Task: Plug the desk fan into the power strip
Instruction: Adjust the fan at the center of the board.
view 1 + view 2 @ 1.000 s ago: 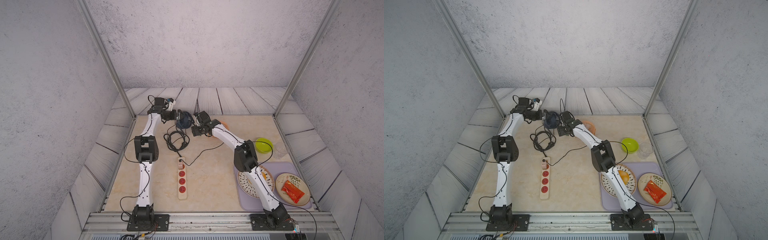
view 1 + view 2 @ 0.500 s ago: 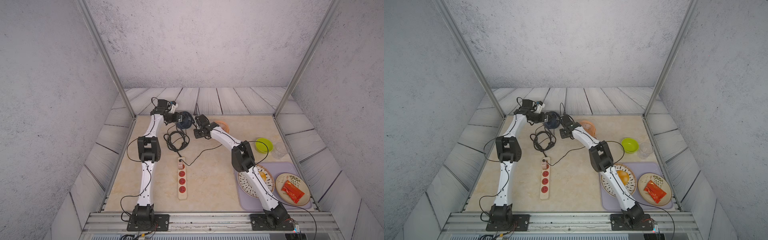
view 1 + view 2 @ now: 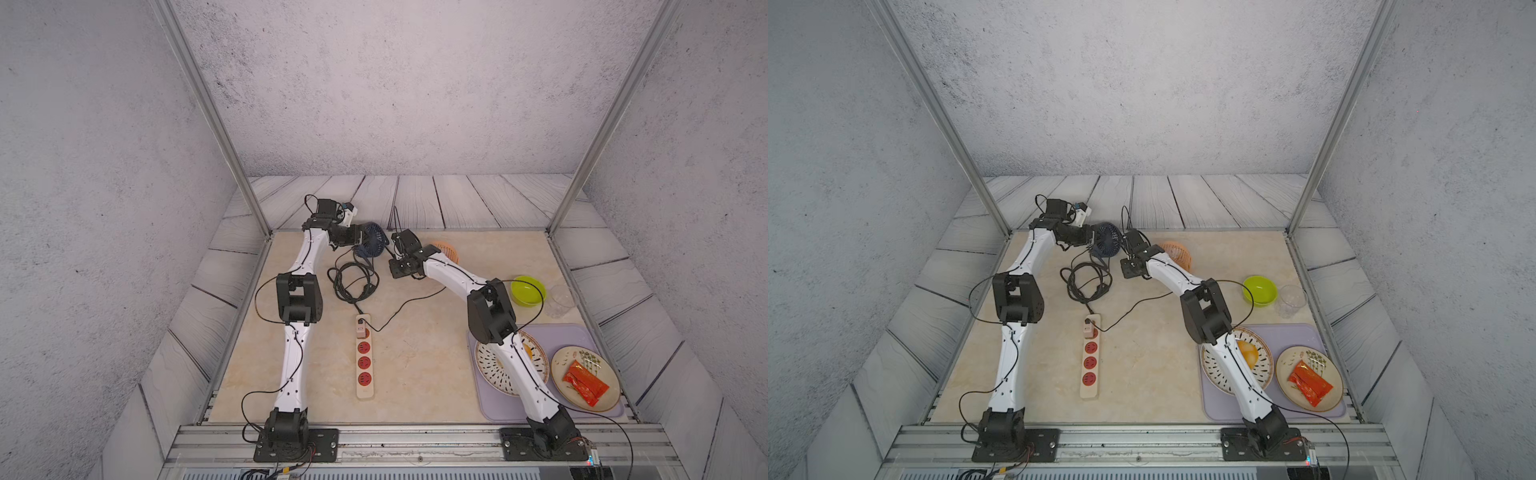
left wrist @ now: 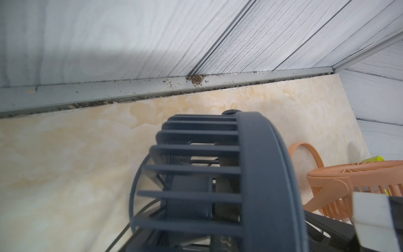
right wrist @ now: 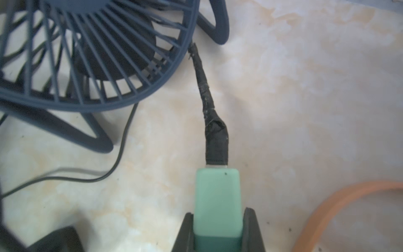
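Right wrist view: the right gripper is closed on a mint-green plug, one finger on each side of it. A black taped cable leaves the tip of the plug and runs to the rim of the blue fan. The plug is held just above the table, beside the fan's stand. An orange arc at the edge of this view belongs to the orange fan.

In both top views I see the blue fan standing at the far side of the table, left of centre. The left gripper is just left of it and the right gripper is just right of it and nearer. I cannot tell whether the left gripper is open or closed, nor whether it touches the fan. The left wrist view shows only the fan's grille at close range.

The strip lies flat at the near centre of the table, between the two arm bases, with its long axis running near to far. It is well apart from the fan and the plug. Three red sockets are bare. A small white block sits at its far end. Its black cord leads to a loose coil between the strip and the fan.

On the right are a green bowl, a clear cup and a purple mat with two plates.
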`<control>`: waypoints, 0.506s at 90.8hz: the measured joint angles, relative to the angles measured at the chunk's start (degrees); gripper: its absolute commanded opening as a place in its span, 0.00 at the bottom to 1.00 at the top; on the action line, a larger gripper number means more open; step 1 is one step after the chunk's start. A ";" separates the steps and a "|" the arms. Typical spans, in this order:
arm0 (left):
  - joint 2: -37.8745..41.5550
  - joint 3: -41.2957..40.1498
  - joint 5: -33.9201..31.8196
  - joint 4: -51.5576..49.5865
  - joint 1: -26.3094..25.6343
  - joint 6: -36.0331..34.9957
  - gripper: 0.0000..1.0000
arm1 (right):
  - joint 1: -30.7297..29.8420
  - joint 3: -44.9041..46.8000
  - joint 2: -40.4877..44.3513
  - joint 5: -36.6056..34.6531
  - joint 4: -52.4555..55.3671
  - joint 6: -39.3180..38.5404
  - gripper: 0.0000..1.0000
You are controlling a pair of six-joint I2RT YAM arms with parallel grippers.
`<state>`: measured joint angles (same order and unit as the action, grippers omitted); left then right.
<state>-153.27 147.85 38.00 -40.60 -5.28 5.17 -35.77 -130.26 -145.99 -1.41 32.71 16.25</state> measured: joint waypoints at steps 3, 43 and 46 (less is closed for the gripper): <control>0.00 -0.09 0.28 0.04 0.00 0.04 0.36 | 0.00 2.10 1.95 0.39 0.00 0.02 0.00; 11.19 -11.41 7.72 2.71 -0.26 6.49 0.23 | -0.81 29.79 34.34 4.57 -1.36 0.72 0.00; 12.24 -11.80 7.98 3.15 -0.42 6.56 0.23 | -0.81 32.59 37.03 4.66 -1.14 0.76 0.00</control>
<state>-141.03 136.05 45.98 -37.45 -5.69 11.73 -36.58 -97.67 -108.97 3.25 31.57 17.02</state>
